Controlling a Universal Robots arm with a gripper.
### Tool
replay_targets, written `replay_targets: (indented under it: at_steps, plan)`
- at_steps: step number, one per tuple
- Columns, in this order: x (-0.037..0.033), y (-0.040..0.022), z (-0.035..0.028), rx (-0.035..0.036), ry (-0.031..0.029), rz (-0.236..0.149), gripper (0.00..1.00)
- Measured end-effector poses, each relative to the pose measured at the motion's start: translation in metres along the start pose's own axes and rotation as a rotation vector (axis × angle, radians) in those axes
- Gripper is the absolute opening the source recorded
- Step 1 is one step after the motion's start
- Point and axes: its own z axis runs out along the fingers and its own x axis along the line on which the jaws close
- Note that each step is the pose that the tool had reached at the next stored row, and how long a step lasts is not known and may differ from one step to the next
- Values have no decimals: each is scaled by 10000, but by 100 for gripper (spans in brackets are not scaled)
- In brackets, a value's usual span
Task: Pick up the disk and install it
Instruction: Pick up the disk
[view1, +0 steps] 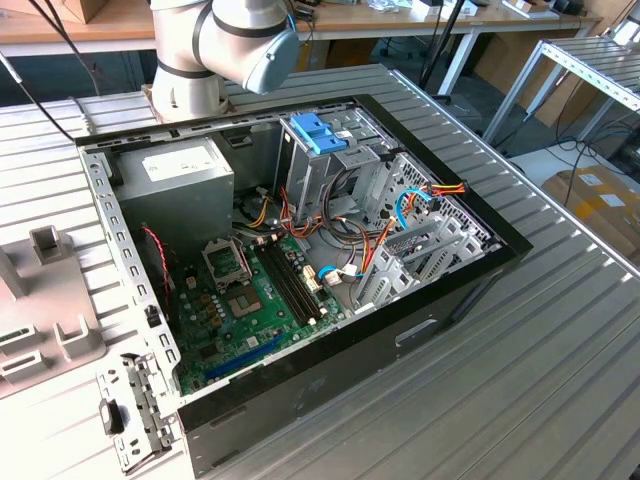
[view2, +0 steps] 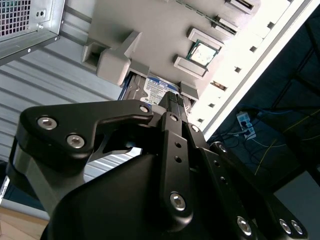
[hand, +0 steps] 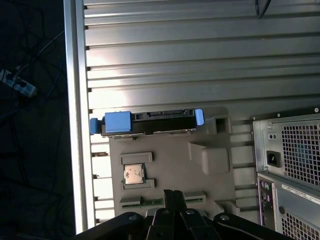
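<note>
The disk (hand: 150, 122) stands on its long edge in a slot at one side of a grey fixture plate (hand: 170, 160), which lies flat on the ribbed metal counter (hand: 175, 60). In the first wrist view its dark body is seen edge-on, with a blue plastic rail (hand: 117, 122) at each end. In the second wrist view part of its white label with the blue band peeks out between the fixture's blocks. A small square processor chip (hand: 133, 175) sits in a shallow pocket of the same plate, near the disk but apart from it. The jaws are clenched together on nothing, a thin seam between them in both wrist views. They hang over the fixture clear of the disk, and in the first wrist view the chip lies between them and it. Just beside the fixture is the rear corner of the computer case (hand: 290, 150), with its perforated grilles. In the exterior view the case lies open on its side on the counter, with the fixture at the exterior view's left of it and the arm (view1: 225, 45) rising behind. Inside are a grey power supply (view1: 185, 175), a green motherboard (view1: 250, 300), bundled cables and a light-blue latch piece (view1: 318, 132) on top of the metal drive cage (view1: 425, 245).
</note>
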Motion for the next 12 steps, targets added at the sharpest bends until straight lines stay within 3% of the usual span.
replay_targets:
  at_steps: [4,12]
  plan:
    - [0,0,0,-1,2,-29,11]
    - [1,0,0,-12,22,-492,11]
